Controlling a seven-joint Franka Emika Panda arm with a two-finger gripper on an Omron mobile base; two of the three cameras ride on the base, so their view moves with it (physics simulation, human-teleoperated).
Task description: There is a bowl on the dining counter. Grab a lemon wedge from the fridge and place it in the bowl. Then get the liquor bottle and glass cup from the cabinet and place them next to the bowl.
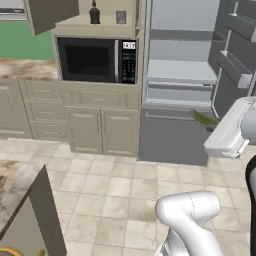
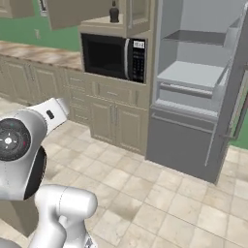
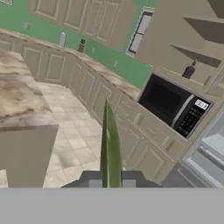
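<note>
A thin green lemon wedge (image 3: 109, 144) stands up between my two fingertips, and my gripper (image 3: 111, 183) is shut on it. In the left base view the wedge (image 1: 204, 119) sticks out of the hand in front of the open fridge (image 1: 175, 75). The dark liquor bottle (image 1: 94, 12) and the glass cup (image 1: 121, 17) stand side by side in the open cabinet above the microwave. The bottle (image 2: 114, 12) shows there in the right base view too. A yellow curved rim, probably part of a stool, peeks in at the bottom left below the dining counter (image 1: 15, 185).
The fridge door (image 1: 235, 55) hangs open to the right with shelves on its inside. A microwave (image 1: 97, 60) sits over beige drawers and cupboards. The cabinet door (image 1: 52, 12) stands open. Tiled floor (image 1: 115, 190) lies between the dining counter and the cupboards.
</note>
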